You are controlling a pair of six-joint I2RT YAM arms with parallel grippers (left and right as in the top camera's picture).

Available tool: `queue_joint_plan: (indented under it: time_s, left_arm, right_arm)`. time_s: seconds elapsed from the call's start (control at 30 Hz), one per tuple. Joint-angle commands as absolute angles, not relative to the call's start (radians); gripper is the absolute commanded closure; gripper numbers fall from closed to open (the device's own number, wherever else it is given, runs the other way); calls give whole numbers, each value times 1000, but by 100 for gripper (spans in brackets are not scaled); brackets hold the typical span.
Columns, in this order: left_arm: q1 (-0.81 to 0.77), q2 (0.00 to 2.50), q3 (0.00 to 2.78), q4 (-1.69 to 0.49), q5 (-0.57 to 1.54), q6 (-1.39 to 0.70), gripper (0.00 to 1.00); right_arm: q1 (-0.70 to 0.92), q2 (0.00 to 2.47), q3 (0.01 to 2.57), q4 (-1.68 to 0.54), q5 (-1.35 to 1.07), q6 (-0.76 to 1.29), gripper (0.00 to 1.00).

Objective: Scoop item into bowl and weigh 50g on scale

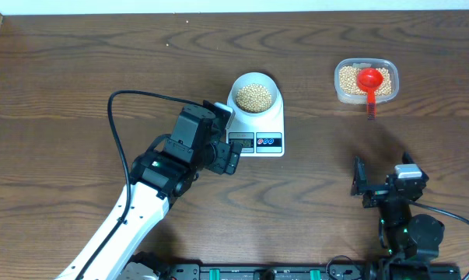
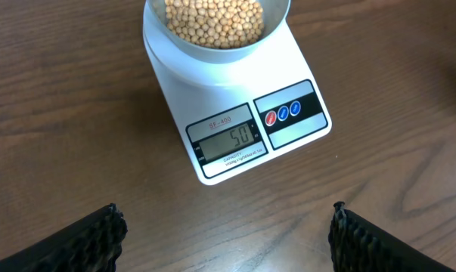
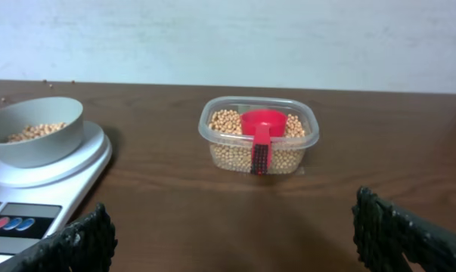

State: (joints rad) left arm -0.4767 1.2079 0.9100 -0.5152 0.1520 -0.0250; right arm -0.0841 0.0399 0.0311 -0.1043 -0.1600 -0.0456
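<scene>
The pale bowl (image 1: 254, 95) sits on the white scale (image 1: 259, 131) and holds tan beans (image 1: 254, 96). In the left wrist view the scale (image 2: 212, 91) shows 50 on its display (image 2: 229, 139), with the bowl of beans (image 2: 216, 23) on top. My left gripper (image 1: 226, 158) is open and empty just left of the scale's front edge; its fingers (image 2: 224, 234) frame bare table. My right gripper (image 1: 378, 187) is open and empty near the front right. The right wrist view (image 3: 228, 234) shows the bowl (image 3: 35, 128) at left.
A clear plastic tub (image 1: 365, 81) of beans stands at the back right with a red scoop (image 1: 369, 80) resting in it, handle toward the front. It also shows in the right wrist view (image 3: 259, 136). A black cable (image 1: 117, 132) loops left of the left arm.
</scene>
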Motion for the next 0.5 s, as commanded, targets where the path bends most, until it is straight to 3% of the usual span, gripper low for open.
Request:
queue_joint_plan:
  time_s: [0.0,0.47]
  left_arm:
    - [-472,1201,911,-514,157,-15,12]
    - [-472,1201,911,-514,157,-15,12]
  right_arm:
    - [-77,23,7,-67,-148,-88,1]
    - [-77,19,6,-63,-148,-87,1]
